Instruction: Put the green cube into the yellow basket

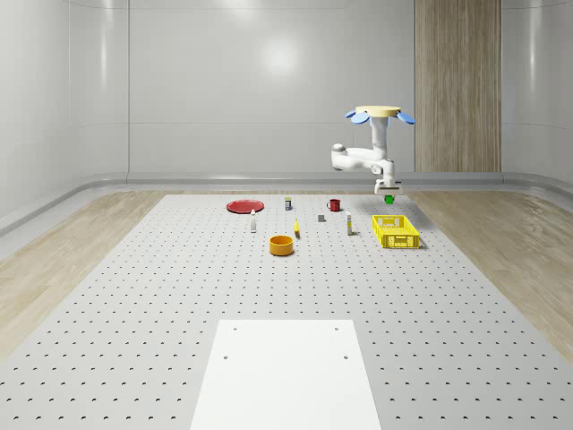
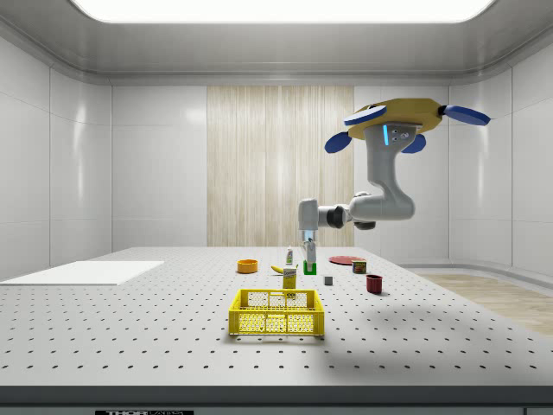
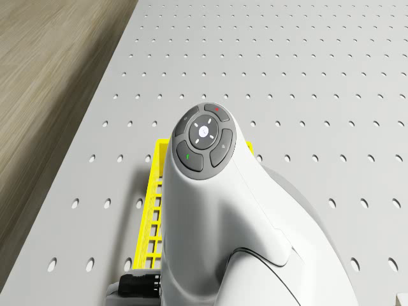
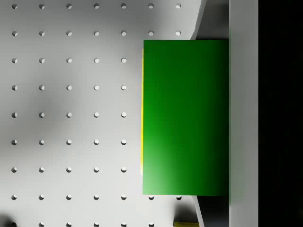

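The drone hovers above the right side of the table, its arm reaching down. My gripper is shut on the green cube, which hangs in the air. The yellow basket stands on the table below the cube and slightly nearer in the whole-scene view. In the side view the cube hangs under the gripper, above the basket. In the wrist view the cube lies against a grey finger. The arm hides most of the basket in the drone view.
A red plate, an orange bowl, a red mug and several small bottles and blocks stand on the perforated table, left of the basket in the whole-scene view. A white panel lies at the front edge.
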{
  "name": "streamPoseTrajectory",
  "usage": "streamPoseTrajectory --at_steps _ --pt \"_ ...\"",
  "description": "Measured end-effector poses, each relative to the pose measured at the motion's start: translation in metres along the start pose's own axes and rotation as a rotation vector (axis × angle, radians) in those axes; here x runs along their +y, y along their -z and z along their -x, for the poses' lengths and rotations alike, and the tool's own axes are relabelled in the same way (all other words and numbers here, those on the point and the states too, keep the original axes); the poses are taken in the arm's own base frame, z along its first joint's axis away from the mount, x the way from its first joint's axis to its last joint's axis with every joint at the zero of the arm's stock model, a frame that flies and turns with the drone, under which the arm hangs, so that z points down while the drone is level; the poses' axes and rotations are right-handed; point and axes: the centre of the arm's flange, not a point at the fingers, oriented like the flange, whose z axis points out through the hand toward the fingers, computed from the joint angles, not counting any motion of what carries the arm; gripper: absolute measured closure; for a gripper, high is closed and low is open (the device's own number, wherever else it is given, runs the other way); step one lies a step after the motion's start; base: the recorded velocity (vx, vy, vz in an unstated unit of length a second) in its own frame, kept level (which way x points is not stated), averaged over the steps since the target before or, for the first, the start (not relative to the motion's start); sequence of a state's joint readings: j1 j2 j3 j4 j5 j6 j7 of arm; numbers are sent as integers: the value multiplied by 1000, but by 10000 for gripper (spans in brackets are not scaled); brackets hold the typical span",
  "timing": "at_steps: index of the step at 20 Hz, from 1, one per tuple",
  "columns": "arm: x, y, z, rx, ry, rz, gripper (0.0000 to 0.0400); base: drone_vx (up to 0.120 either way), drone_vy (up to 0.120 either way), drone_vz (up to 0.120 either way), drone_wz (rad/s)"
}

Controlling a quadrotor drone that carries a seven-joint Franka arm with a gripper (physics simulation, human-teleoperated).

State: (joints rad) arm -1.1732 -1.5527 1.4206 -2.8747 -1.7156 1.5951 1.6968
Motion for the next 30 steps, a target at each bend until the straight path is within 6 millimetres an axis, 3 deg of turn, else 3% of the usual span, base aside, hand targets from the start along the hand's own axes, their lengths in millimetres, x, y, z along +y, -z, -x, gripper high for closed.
streamPoseTrajectory --at_steps 6,20,30 --pt "0 0 0 0 0 0 150 120 0 -7 0" --pt "0 0 0 0 0 0 150 120 0 -120 0" --pt "0 0 0 0 0 0 150 36 0 -96 0"
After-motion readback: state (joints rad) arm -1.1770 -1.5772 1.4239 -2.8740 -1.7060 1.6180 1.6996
